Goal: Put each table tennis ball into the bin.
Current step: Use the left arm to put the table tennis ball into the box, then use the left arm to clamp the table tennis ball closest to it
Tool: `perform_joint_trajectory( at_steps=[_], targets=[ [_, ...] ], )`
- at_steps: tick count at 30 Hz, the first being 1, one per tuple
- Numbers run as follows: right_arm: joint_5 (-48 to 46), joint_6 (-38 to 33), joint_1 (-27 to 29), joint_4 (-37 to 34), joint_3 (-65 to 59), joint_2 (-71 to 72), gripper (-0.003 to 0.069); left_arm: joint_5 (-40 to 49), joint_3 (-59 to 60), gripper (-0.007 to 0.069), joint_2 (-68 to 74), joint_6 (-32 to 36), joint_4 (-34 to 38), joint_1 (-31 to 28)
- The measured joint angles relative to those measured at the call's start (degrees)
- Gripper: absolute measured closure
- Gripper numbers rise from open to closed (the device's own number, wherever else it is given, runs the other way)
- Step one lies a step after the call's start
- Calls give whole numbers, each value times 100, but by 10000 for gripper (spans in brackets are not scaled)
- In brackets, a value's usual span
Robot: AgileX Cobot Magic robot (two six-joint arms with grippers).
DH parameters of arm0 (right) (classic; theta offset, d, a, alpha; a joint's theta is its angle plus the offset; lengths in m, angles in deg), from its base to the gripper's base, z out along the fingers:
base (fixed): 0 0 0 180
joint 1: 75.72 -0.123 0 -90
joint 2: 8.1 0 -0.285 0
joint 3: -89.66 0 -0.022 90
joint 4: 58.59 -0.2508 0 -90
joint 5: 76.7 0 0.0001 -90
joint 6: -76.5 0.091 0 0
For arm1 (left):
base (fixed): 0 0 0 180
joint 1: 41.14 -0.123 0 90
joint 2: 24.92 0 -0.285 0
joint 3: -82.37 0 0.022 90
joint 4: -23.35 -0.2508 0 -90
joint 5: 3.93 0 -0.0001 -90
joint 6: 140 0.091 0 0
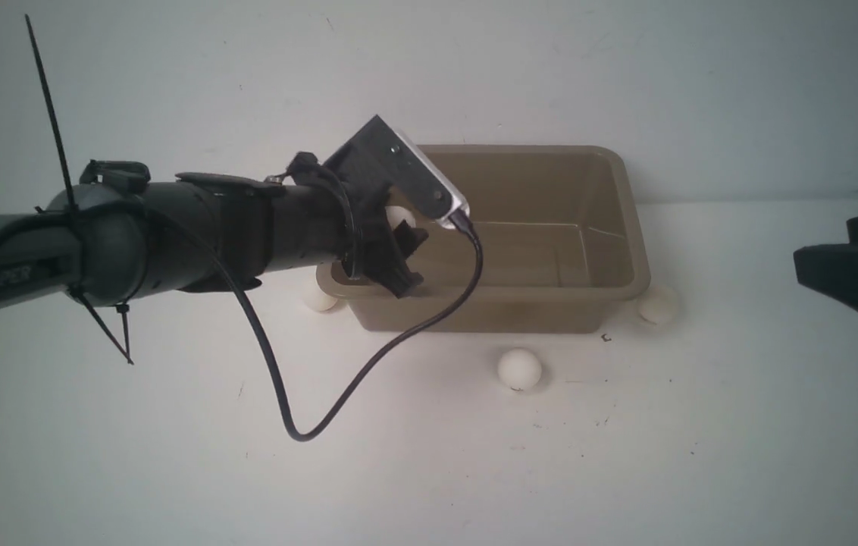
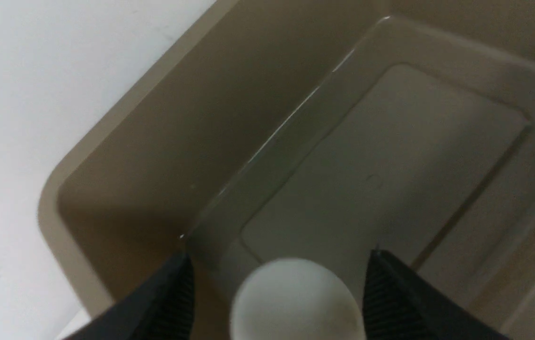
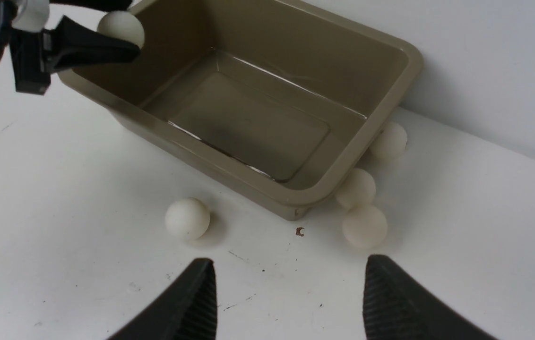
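Note:
The taupe bin (image 1: 636,250) stands at the back of the white table, its floor bare. My left gripper (image 2: 279,255) hangs over the bin's left end, open. A table tennis ball (image 2: 296,302) sits between its ribbed fingers (image 2: 173,297), with a gap showing beside it. The same ball (image 1: 399,218) peeks out under the wrist camera. One ball (image 1: 519,369) lies in front of the bin, one (image 1: 320,297) at its left corner, and one (image 1: 656,303) at its right corner. My right gripper (image 3: 290,260) is open and empty above the table, right of the bin.
Three balls (image 3: 356,188) (image 3: 365,225) (image 3: 389,140) cluster against the bin's right end in the right wrist view. A black cable (image 1: 285,394) loops down from the left wrist toward the table. A wall stands right behind the bin.

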Motion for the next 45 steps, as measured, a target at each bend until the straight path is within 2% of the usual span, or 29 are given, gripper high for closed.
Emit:
perform_joint_trajectory(
  at_steps=[2, 5, 11, 12, 16, 20, 28, 31, 34, 37, 39, 41, 42, 44, 45],
  targets=[
    [13, 0, 0, 0, 0, 0, 271, -251, 0, 155, -106, -141, 23, 0],
    [18, 0, 0, 0, 0, 0, 271, -547, 0, 135, -505, -739, 51, 12],
    [61, 0, 0, -25, 0, 0, 271, -386, 0, 135, -1403, -1750, 72, 42],
    [65, 0, 0, -47, 0, 0, 271, -251, 44, 135, -1678, -2091, 78, 47],
    [99, -16, 0, -149, 0, 0, 271, -68, 201, 135, -1995, -2465, 84, 47],
    [120, -41, 0, -287, 0, 0, 271, 478, 297, 135, -2112, -2836, 68, 47],
    [258, -41, 0, -307, 0, 0, 271, 2938, 315, 135, -2112, -3407, -175, 47],
    [324, -42, 0, -307, 0, 0, 271, 3487, 315, 135, -2089, -4196, -914, 53],
    [360, -42, 0, -307, 0, 0, 271, 3711, 315, 135, -2021, -5430, -2330, 53],
    [392, -42, 0, -352, 0, 0, 271, 3790, 315, 135, -1897, -6975, -4247, 53],
    [405, -42, 0, -379, 0, -11, 271, 3766, 315, 135, -1838, -7645, -5262, 53],
    [418, -42, 0, -402, 0, -50, 271, 3720, 315, 135, -1813, -8180, -5946, 53],
    [425, -42, 0, -421, 0, -189, 271, 3599, 315, 135, -1800, -8637, -6674, 53],
    [425, -37, 0, -421, 0, -391, 271, 3459, 315, 135, -1800, -8938, -7217, 53],
    [425, -37, 0, -421, 0, -417, 271, 3438, 315, 135, -1800, -8963, -7265, 53]
  ],
)
